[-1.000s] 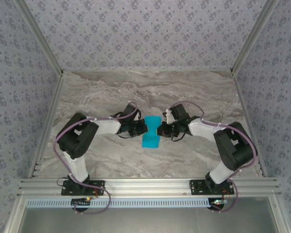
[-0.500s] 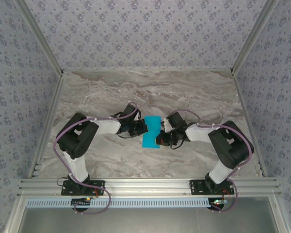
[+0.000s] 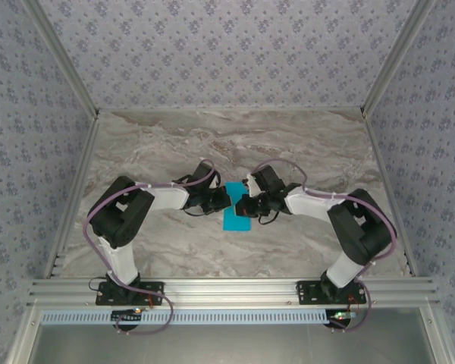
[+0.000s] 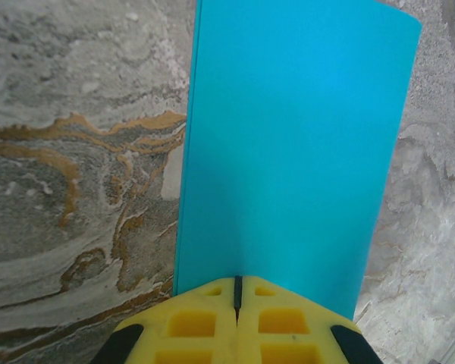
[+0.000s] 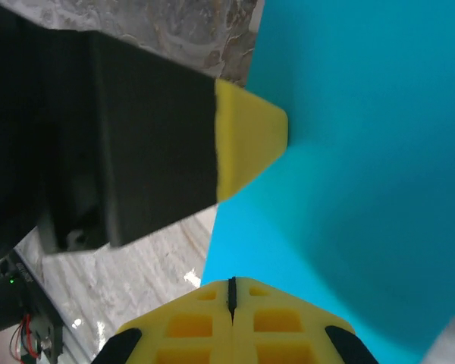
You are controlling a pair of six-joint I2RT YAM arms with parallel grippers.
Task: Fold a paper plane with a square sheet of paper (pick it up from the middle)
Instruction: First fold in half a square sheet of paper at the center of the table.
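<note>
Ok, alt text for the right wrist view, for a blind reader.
The right gripper, shut, is over a cyan-blue sheet of paper. The yellow tip of the left gripper meets the sheet from the left, above a marble table.

A grey-white marble-patterned table (image 3: 167, 140) (rusty-brown veins show in the left wrist view) spreads across the middle. Grey floral-print walls (image 3: 227, 45) enclose it at 9, 12 and 3 o'clock. An aluminium rail (image 3: 227, 288) runs along 6 o'clock.

Middle of square sheet of paper (image 3: 236, 221) hidden under left claw (image 3: 227, 200), right claw (image 3: 242, 205); cropped in right wrist view.
</note>
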